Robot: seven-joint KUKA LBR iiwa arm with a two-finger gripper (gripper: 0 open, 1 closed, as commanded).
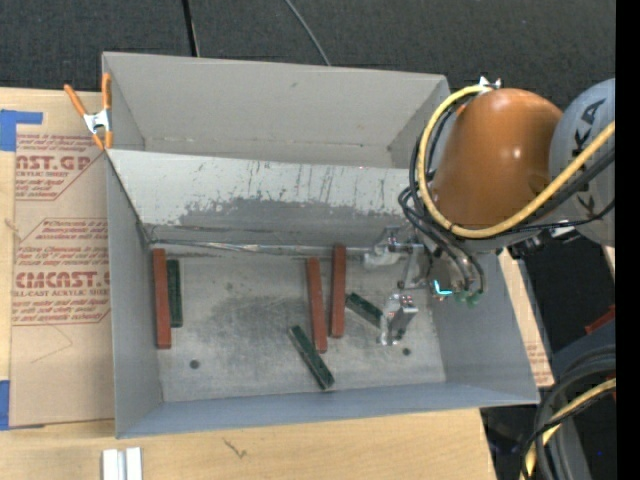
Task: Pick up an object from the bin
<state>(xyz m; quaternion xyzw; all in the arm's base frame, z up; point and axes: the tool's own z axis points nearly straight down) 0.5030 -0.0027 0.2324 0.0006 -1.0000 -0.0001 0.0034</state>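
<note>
My gripper hangs low over the bin's right part, open, with nothing between its fingers. Just to its left lies a short dark green stick, slanted, its right end close to the fingers. Further left, two red-brown sticks stand side by side, one closer to the gripper and one beyond it. Another dark green stick lies slanted near the front wall, below those two.
At the bin's left side a long red-brown stick lies beside a dark green stick. The arm with its orange cover and cables comes in over the right wall.
</note>
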